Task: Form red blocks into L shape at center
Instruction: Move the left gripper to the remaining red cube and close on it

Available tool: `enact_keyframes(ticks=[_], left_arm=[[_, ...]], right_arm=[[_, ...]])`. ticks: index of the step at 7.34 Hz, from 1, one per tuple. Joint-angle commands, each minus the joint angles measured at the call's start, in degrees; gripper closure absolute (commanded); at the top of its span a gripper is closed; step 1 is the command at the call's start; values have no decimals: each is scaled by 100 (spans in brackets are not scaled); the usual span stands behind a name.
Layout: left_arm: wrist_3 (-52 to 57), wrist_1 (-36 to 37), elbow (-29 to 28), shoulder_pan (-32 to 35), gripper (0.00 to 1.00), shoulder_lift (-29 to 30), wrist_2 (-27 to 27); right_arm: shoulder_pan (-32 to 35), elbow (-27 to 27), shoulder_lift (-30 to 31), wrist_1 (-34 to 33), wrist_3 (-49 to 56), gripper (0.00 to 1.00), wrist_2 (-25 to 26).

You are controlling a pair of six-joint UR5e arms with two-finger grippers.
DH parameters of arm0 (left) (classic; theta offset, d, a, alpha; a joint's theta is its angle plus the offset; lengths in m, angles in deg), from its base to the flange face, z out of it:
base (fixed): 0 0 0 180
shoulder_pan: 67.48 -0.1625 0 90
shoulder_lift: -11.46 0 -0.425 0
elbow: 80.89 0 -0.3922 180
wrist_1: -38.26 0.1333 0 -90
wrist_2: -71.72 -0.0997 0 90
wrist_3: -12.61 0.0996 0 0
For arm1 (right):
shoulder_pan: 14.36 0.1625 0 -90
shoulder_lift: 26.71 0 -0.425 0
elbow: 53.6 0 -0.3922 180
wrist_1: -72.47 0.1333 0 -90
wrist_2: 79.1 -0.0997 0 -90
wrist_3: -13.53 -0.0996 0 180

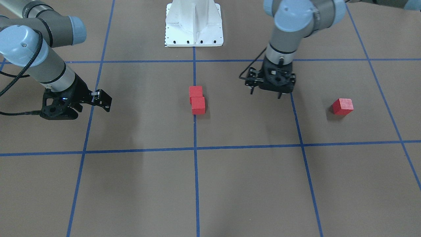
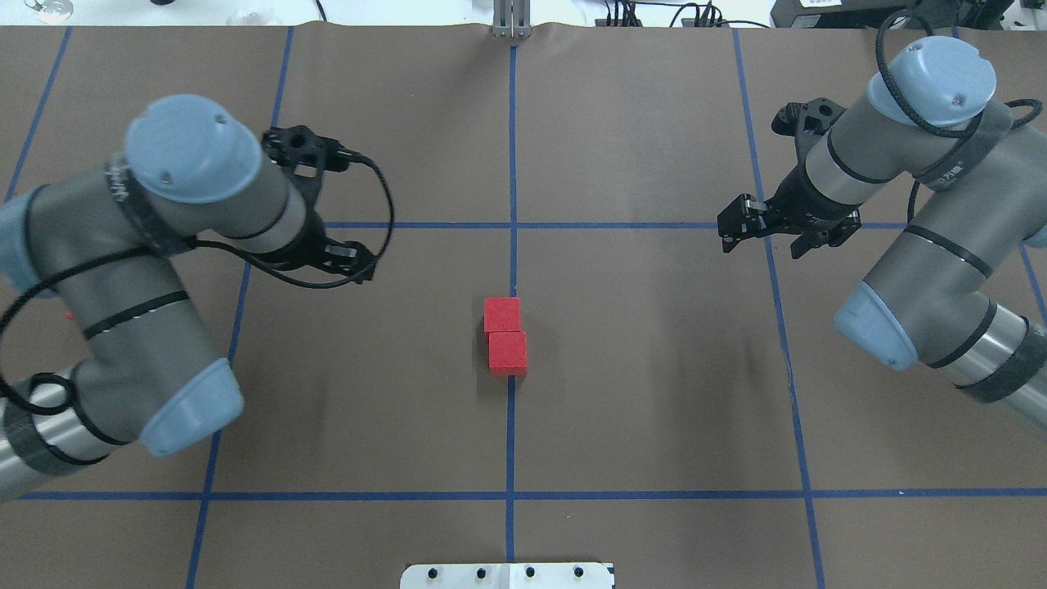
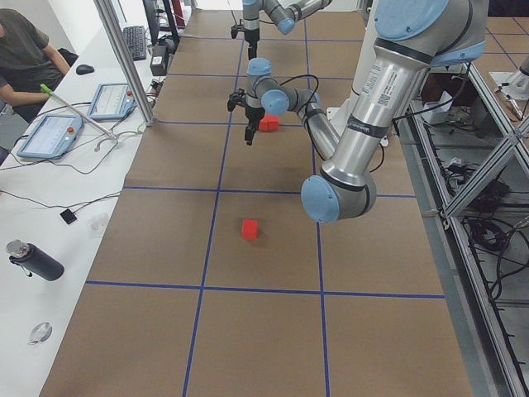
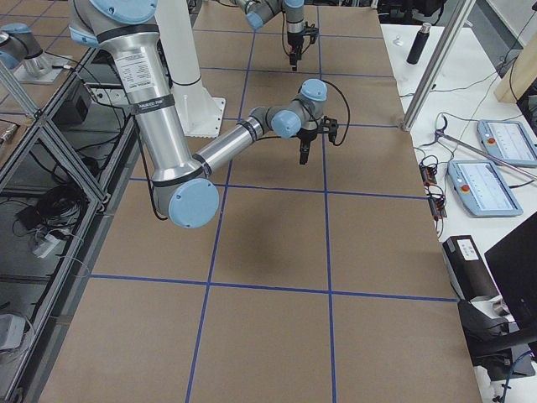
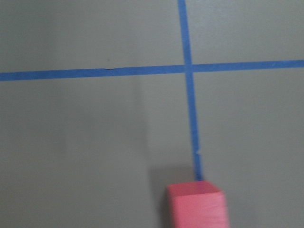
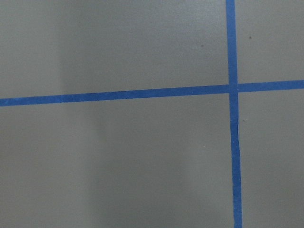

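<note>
Exterior front-facing view is showing 2 of the red blocks touching at the center, right on the middle blue tape line, 1 behind the other. The third block is sitting alone on the brown surface, well apart at 3 o'clock from them and turned a little. The left pincer is hanging at 10 o'clock from that block, fingers spread and holding nothing. The right pincer is hanging far off at 9 o'clock, also looking spread and empty.

I am thinking the lone block is the tricky part. Because it is turned, a finger could be hitting a corner and pushing it away. Coming in too low, it could be knocking the pair apart. Landing at the pair's end would be making a straight row, not an L.
</note>
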Motion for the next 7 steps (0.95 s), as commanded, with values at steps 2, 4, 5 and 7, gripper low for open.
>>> enact_keyframes(ticks=[2,4,5,7], left_arm=[[1400,-46,-116,1368,0,-1344,855],[1436,-1356,-1035,1581,0,-1705,1443],[1070,-1956,-1319,1599,0,-1786,1551],[778,-2733,-1733,1581,0,-2023,1526]], right_arm=[[-9,-9,7,0,7,0,105],[-44,-9,7,44,16,0,105],[-44,18,16,166,8,0,131],[-131,9,7,167,8,0,219]])
